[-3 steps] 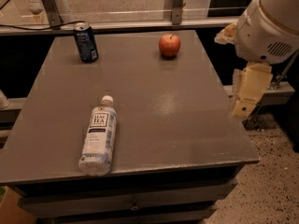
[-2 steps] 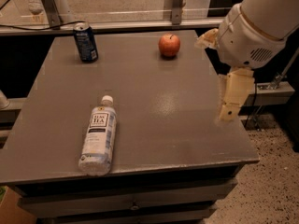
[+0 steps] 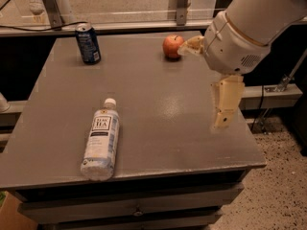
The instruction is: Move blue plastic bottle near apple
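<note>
The blue plastic bottle (image 3: 101, 139) lies on its side at the front left of the grey table (image 3: 158, 109), white cap pointing to the back. The red-orange apple (image 3: 171, 46) sits at the back, right of centre. My gripper (image 3: 201, 86) hangs above the right part of the table, open and empty. One finger (image 3: 191, 46) reaches toward the apple and partly overlaps it in view. The other finger (image 3: 226, 102) points down over the right edge. The gripper is far from the bottle.
A dark blue soda can (image 3: 88, 43) stands upright at the back left. A rail and glass panel run behind the table. The table's right edge drops to a speckled floor (image 3: 278, 176). A drawer front is below the front edge.
My arm and gripper have moved left, from beyond the table's right edge to over its right part. One finger has come up beside the apple. Bottle, apple and can have not moved.
</note>
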`<state>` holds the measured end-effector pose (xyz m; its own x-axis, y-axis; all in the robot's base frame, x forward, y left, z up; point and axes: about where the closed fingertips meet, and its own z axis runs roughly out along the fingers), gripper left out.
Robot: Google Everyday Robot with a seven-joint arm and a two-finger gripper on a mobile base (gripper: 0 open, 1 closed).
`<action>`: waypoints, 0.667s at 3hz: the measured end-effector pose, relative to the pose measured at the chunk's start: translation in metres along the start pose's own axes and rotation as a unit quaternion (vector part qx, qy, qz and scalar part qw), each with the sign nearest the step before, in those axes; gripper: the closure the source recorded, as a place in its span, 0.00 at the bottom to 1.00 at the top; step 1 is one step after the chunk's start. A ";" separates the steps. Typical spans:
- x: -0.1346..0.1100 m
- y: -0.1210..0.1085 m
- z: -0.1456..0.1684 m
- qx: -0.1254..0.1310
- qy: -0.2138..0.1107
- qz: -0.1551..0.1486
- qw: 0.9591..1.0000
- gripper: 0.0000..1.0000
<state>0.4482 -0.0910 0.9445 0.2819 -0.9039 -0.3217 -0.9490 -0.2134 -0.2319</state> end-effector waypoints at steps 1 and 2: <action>-0.004 -0.002 -0.004 -0.003 -0.022 -0.033 0.999 0.00; -0.027 -0.005 0.015 -0.022 -0.048 -0.128 0.990 0.00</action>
<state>0.4475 -0.0599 0.9406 0.5236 -0.7798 -0.3431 -0.8496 -0.4482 -0.2779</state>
